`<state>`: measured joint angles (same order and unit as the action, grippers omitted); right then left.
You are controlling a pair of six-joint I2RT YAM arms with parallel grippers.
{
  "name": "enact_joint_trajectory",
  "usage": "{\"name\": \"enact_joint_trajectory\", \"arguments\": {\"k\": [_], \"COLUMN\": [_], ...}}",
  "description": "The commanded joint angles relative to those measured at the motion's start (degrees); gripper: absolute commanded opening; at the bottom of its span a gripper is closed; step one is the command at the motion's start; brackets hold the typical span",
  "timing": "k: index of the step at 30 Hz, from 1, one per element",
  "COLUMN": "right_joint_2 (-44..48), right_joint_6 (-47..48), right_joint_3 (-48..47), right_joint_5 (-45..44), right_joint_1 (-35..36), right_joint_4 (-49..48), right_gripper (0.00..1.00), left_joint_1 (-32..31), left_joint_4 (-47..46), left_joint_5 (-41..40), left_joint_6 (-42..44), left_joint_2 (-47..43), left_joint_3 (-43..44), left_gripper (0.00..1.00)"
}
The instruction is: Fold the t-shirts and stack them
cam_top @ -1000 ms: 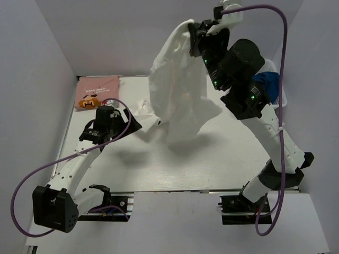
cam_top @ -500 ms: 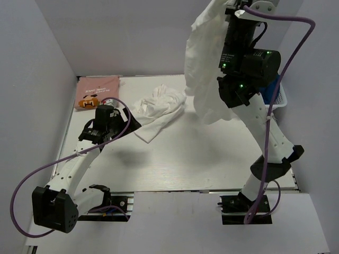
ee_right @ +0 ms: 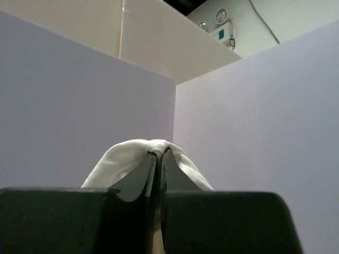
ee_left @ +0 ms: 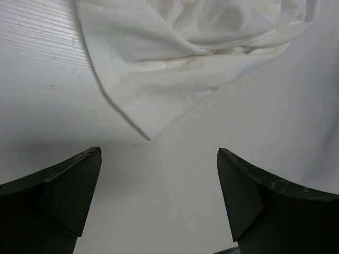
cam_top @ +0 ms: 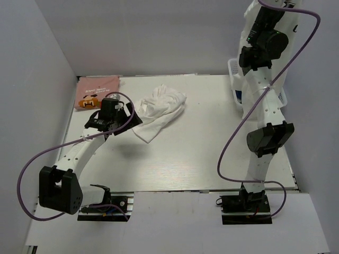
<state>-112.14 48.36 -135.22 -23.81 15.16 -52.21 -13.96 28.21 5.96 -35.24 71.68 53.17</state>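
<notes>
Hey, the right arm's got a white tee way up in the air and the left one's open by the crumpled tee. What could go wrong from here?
The right gripper is shut on just a thin fold of the held white t-shirt, raised high; it might slip out and fall toward the basket. The open left gripper faces only a corner of the crumpled white t-shirt; closing there may drag it bunched.

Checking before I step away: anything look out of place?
The white t-shirt lies crumpled on the table, unfolded; the pink t-shirt sits folded at its far-left corner. The right fingers pinch white cloth held high overhead.
</notes>
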Motion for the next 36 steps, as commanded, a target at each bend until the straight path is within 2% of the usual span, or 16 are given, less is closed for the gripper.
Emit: {"name": "enact_joint_trajectory", "arguments": {"k": [1,5,11,14,15,18,20,23,24,26,27,29,32,33,34,36], "right_joint_2": [-0.4,-0.6,-1.9,-6.1,-7.1,-7.4,-6.2,-7.2,-7.8,-11.2,-12.0,-14.9,-17.3,-15.4,-14.3,-9.1], "right_joint_6": [-9.6,-9.9,-21.2,-22.9,-23.3,-27.9,-35.7,-52.4,-54.1,-60.0,-61.9,-63.0,-63.5,-63.3,-62.4,-61.4], "right_joint_3": [-3.0,5.8,20.3,24.0,24.8,36.1,42.2,42.6,41.8,35.7,33.9,26.8,21.3,21.1,21.4,21.8], "right_joint_5": [6.0,6.3,9.8,5.5,1.1,-2.7,-9.3,-11.0,-10.6,-10.8,-10.2,-6.2,-3.4,-3.1,-1.9,1.3], "right_joint_1": [-6.5,-11.4,-16.1,-17.0,-17.2,-17.4,-17.5,-19.2,-20.2,-21.5,-22.0,-22.7,-23.0,-22.9,-22.8,-22.6], "right_joint_4": [-2.4,-1.0,7.6,12.0,12.8,14.3,18.2,28.9,37.4,43.2,51.9,59.7,67.8,68.7,68.6,69.0], "right_gripper": [0.0,0.0,0.0,0.0,0.0,0.0,0.0,0.0,0.0,0.0,0.0,0.0,0.29,0.6,0.76,0.9], "left_joint_1": [0.3,0.3,0.3,0.3,0.3,0.3,0.3,0.3,0.3,0.3,0.3,0.3,0.3,0.3,0.3,0.3], "left_joint_4": [-0.9,-2.0,-1.9,-1.4,-1.4,-0.8,-0.8,-0.8,-0.8,-0.8,-0.2,-0.2,0.4,0.4,0.9,1.4], "left_joint_5": [-0.9,-0.9,-0.9,-1.6,-1.6,-2.1,-2.1,-1.6,-1.6,-0.9,-0.9,-0.9,-0.9,-0.9,-1.6,-1.6], "left_joint_6": [1.1,1.1,1.1,1.1,1.1,1.1,1.1,1.1,1.1,1.1,1.1,1.1,0.6,0.6,0.6,0.6], "left_joint_2": [0.3,2.2,4.3,4.8,4.8,4.8,5.3,5.9,6.5,7.2,7.2,7.9,8.5,8.5,8.5,9.1], "left_joint_3": [3.2,3.7,6.2,6.2,6.2,6.2,6.2,6.7,6.7,7.2,7.2,7.7,7.7,8.3,8.8,9.3], "left_gripper": [1.0,1.0,1.0,1.0,1.0,1.0,1.0,1.0,1.0,1.0,1.0,1.0,1.0,1.0,1.0,1.0]}}
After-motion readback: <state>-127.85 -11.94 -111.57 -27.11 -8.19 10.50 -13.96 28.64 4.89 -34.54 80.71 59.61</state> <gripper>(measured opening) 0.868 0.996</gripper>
